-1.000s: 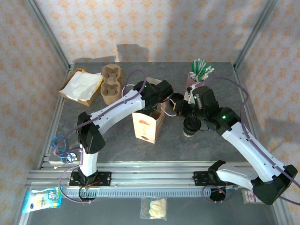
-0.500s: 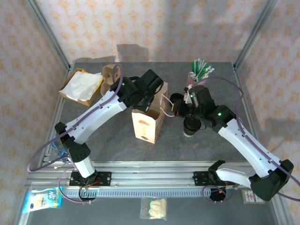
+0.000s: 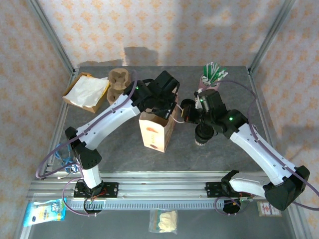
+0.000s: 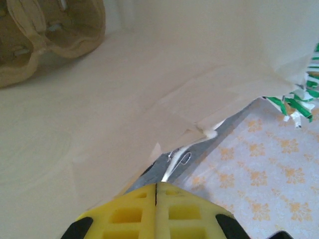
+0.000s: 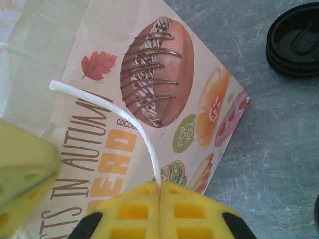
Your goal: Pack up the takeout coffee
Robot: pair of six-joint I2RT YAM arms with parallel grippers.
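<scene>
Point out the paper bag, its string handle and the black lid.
paper bag [image 3: 153,133]: top view, on its printed front face.
string handle [image 5: 119,109]: right wrist view, on the middle of the white loop.
black lid [image 5: 294,37]: right wrist view, on its top surface.

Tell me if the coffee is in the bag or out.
Out. The coffee cup stands upright on the table, right of the paper bag and apart from it.

left arm [image 3: 110,116]: elbow swung left, reach longer | paper bag [image 3: 155,133]: top drawn taller (slightly) | right gripper [image 5: 160,191]: edged back-left
</scene>
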